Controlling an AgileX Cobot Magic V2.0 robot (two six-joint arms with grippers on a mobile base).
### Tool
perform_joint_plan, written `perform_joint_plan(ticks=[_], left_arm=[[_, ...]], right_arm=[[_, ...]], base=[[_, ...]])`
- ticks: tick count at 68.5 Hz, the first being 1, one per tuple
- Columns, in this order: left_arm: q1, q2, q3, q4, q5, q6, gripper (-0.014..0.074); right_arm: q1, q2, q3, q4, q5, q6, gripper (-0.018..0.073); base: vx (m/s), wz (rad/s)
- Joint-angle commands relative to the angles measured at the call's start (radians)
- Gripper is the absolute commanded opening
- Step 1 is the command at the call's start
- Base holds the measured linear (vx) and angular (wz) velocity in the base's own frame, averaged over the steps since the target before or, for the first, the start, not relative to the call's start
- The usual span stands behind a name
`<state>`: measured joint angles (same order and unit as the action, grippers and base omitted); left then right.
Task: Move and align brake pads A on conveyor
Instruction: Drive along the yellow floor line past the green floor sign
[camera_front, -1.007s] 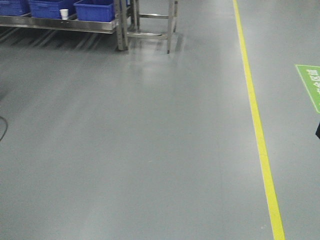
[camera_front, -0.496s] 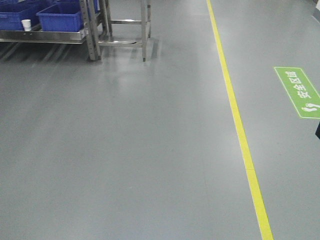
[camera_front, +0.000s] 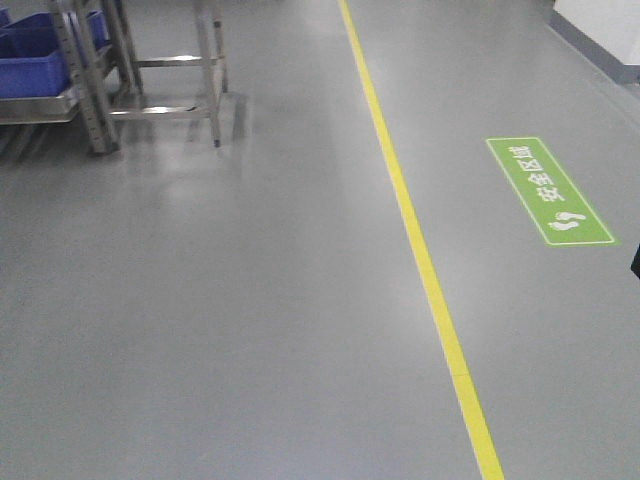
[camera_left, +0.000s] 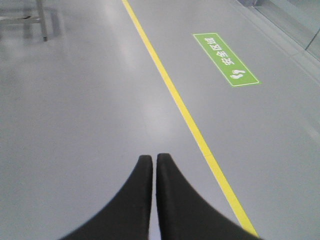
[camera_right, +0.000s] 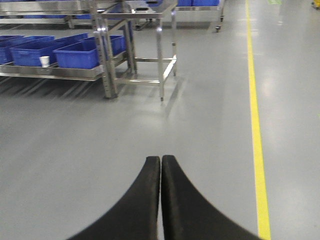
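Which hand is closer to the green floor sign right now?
Right, probably. From the left hand, the green floor sign lies ahead-right, past the yellow line. The right hand faces the blue bins but is nearer.

Far-left rack (camera_front: 90, 100); floor line (camera_front: 416, 240) centre; floor sign (camera_front: 550, 190) right.

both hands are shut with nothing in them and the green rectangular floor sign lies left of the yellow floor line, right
Not quite. The green rectangular floor sign lies to the right of the yellow painted floor line, as the exterior front-facing view shows. The rest holds: the left hand and the right hand are both shut with nothing between their fingers.
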<state>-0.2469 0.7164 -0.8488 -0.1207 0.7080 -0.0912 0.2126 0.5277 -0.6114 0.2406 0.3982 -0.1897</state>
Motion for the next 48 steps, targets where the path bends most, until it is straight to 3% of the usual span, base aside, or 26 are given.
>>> perform_joint_plan(ticks=[1,48], left_arm=[[-0.005,-0.001,-0.030,-0.007,-0.063,0.000,-0.0006],[-0.005,-0.002,-0.030,-0.007,-0.063,0.000,-0.0006]], right_arm=[[-0.004,0.005,-0.025,0.001,-0.069,-0.007,-0.0003],[-0.004,0.005,-0.025,0.001,-0.069,-0.007,-0.0003]], base=[[0.45,-0.30],[0.51,-0.16]])
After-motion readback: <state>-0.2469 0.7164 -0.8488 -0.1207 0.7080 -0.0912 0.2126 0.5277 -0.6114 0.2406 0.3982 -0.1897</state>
